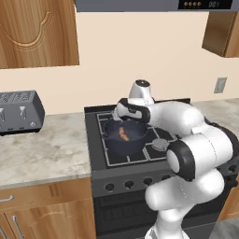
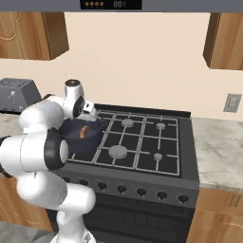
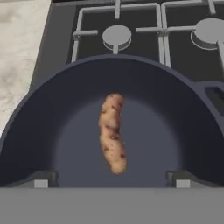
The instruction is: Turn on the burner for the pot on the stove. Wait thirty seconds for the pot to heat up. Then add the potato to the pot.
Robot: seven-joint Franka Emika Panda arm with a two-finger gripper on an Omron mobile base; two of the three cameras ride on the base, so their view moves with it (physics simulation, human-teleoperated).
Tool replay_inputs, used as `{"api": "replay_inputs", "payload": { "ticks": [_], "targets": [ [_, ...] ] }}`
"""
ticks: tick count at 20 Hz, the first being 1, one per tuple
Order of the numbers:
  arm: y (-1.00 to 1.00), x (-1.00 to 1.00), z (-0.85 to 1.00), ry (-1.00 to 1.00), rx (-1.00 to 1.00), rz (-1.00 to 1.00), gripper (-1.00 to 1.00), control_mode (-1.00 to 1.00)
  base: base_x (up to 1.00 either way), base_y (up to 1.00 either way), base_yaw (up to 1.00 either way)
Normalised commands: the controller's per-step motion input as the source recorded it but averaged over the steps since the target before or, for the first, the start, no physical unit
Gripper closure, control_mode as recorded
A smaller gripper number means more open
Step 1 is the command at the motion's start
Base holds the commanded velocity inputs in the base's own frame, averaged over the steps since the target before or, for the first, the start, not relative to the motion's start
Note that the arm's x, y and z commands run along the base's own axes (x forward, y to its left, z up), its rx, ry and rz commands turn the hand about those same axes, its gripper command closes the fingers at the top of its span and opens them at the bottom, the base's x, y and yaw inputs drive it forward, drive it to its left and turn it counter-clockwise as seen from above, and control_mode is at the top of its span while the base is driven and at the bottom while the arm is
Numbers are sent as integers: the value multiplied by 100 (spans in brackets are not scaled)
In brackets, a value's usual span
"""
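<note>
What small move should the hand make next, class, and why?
Probably lift the hand straight up and away. The potato already lies on the floor of the pot, free of the open fingers, so nothing remains to hold.

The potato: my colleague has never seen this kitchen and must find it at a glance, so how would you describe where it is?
Find the black stove set between marble counters, then the dark blue-grey pot on its front left grate. The potato lies loose on the pot's floor: a small, lumpy, elongated brown-orange piece, the only warm-coloured thing among grey burner caps and grates.
</note>
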Motion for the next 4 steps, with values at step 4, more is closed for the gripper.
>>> {"api": "replay_inputs", "payload": {
  "ticks": [4],
  "targets": [
    [-9, -69, 91, -1, 0, -7, -100, -100, 0, 0, 0]
  ]
}}
